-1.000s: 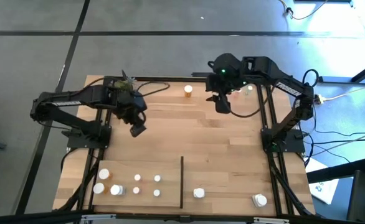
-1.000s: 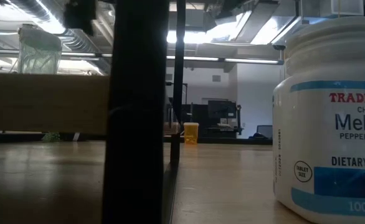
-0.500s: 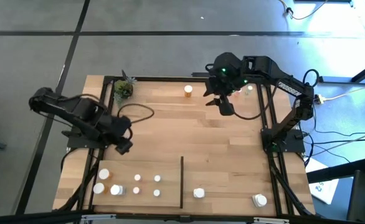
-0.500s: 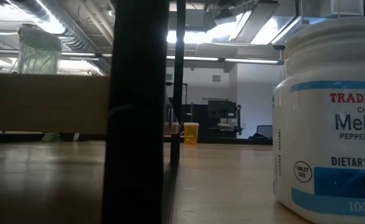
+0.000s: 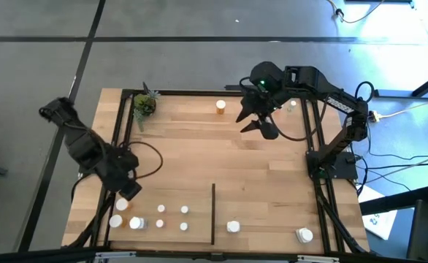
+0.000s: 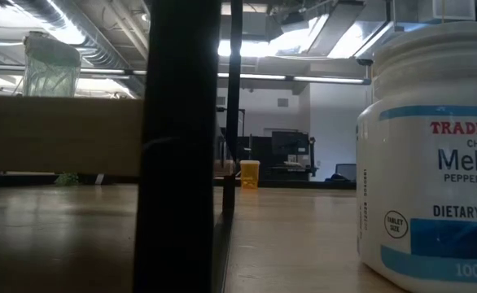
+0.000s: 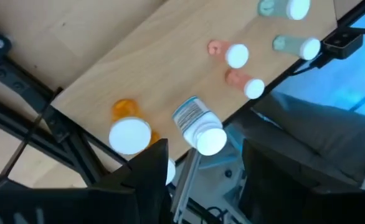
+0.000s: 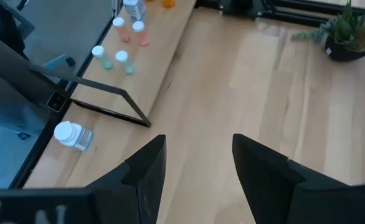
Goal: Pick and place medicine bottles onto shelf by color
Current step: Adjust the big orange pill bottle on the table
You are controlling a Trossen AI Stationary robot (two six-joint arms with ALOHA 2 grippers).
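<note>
The shelf (image 5: pixel 221 157) is a light-wood board at the near left of the table, with a thin black strip (image 5: pixel 213 213) along its right end. Several medicine bottles (image 5: pixel 161 217) stand upright left of the strip, among them one orange (image 7: pixel 129 127) and one white (image 7: pixel 200 123). Two white bottles (image 5: pixel 233 227) (image 5: pixel 304 235) stand right of it. An orange bottle (image 5: pixel 220 107) stands at the table's far edge. My left gripper (image 5: pixel 130 190) is open and empty above the near-left bottles. My right gripper (image 5: pixel 264 128) is open and empty at the far right.
A small green potted plant (image 5: pixel 144 104) stands at the far left corner. The low view is filled by a large white labelled bottle (image 6: pixel 434 163) and a black post (image 6: pixel 181 146). Cables trail off the table's right side. The table's middle is bare wood.
My left gripper has swung from beside the plant at the far left toward the table's near edge and now hovers by the near-left bottles. It has stayed open. No bottle has moved.
</note>
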